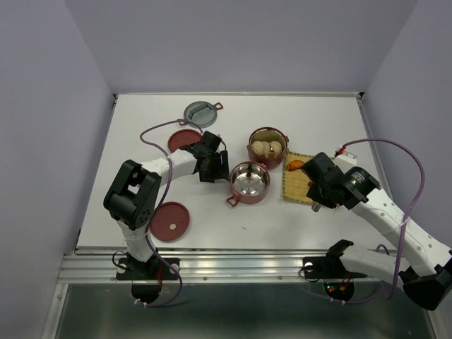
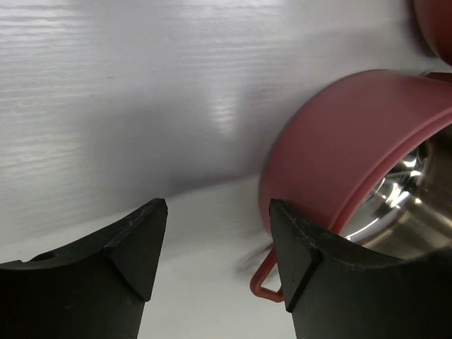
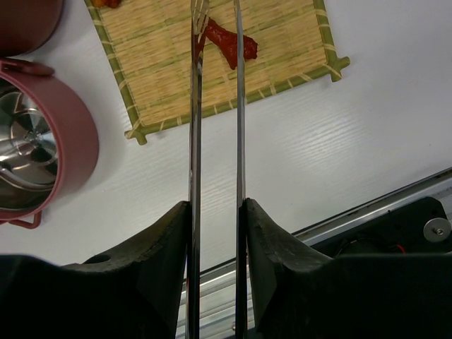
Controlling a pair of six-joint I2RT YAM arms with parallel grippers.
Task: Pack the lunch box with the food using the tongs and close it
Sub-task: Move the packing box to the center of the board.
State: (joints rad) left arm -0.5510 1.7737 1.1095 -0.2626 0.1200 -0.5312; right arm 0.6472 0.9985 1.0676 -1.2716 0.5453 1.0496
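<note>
Probably a lab: bare white table [image 1: 304, 116], plain lavender walls [image 1: 240, 42].

Left pincer [image 2: 219, 212] jaws spread, elbow bent, right pincer [image 3: 215, 205] clamped on tongs [image 3: 239, 127]

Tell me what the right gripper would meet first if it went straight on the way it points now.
The right gripper holds the tongs, which point at the woven mat. Their tips straddle a red-orange fried piece there, so that piece would probably come first; the tips' height above it is unclear.

Bowl [image 3: 70, 141] dk red, shiny steel inside; mat [image 3: 162, 56] yellow w/ green stripes; tongs [image 3: 195, 141] silver.
</note>
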